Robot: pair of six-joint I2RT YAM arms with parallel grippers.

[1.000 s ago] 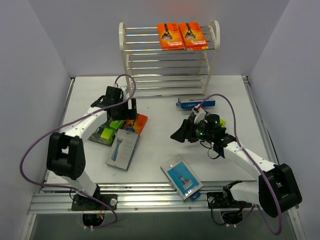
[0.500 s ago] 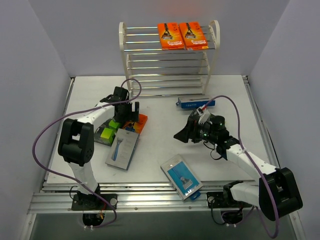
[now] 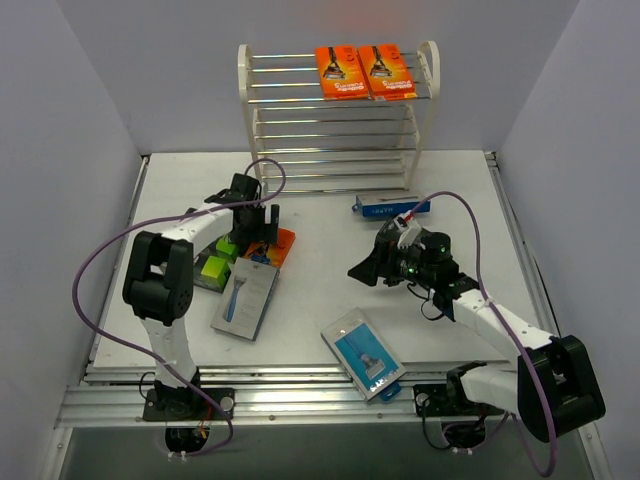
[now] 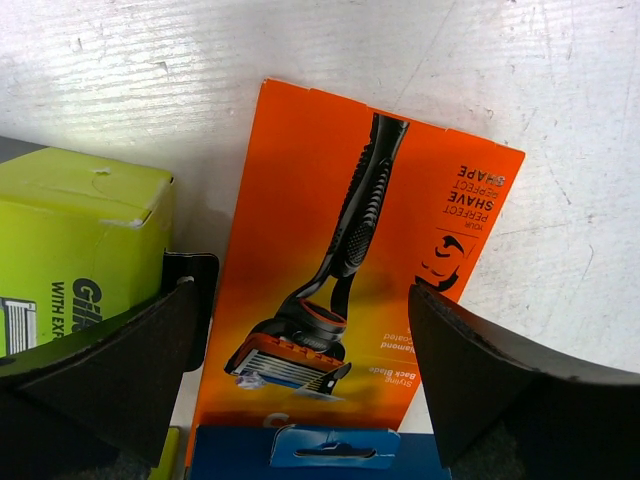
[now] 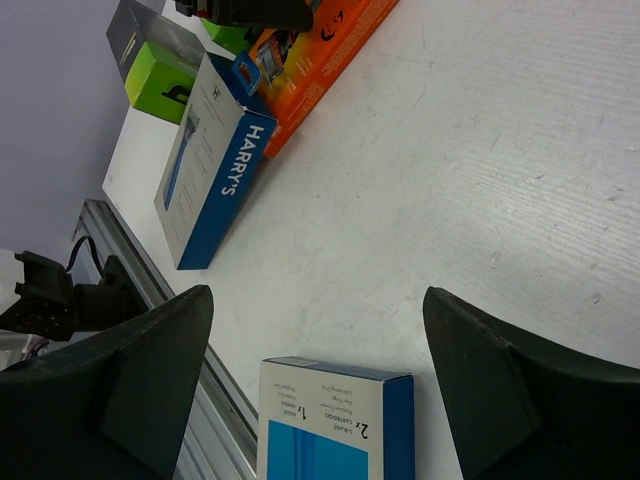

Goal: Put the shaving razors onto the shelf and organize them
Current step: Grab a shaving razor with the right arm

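Findings at the left side of the table (image 3: 330,300): we note lime-green boxes (image 3: 215,262) lying close together, one of them just beside the left finger in the left wrist view (image 4: 80,235). The left gripper (image 3: 255,222) (image 4: 310,345) stands over an orange card (image 3: 281,245) (image 4: 345,240) that lies flat on the table, its jaws spread wide to either side of the card and gripping nothing; we cannot tell whether the fingers (image 4: 130,365) touch the card's edges. A blue-grey pack (image 3: 243,298) (image 5: 210,165) lies just in front of that card, its hang tab overlapping the card's near end. At the rear centre the shelf (image 3: 244,75) stands upright against the back wall, with two orange cards (image 3: 338,72) side by side on the right half of its top tier; its lower tiers hold no packs that we can see. A flat blue pack (image 3: 364,353) (image 5: 335,430) lies near the table's front edge. The right gripper (image 3: 358,270) (image 5: 315,330) hangs above bare table with jaws apart, holding nothing. A long blue pack (image 3: 390,207) lies on the table just in front of the shelf's right foot.
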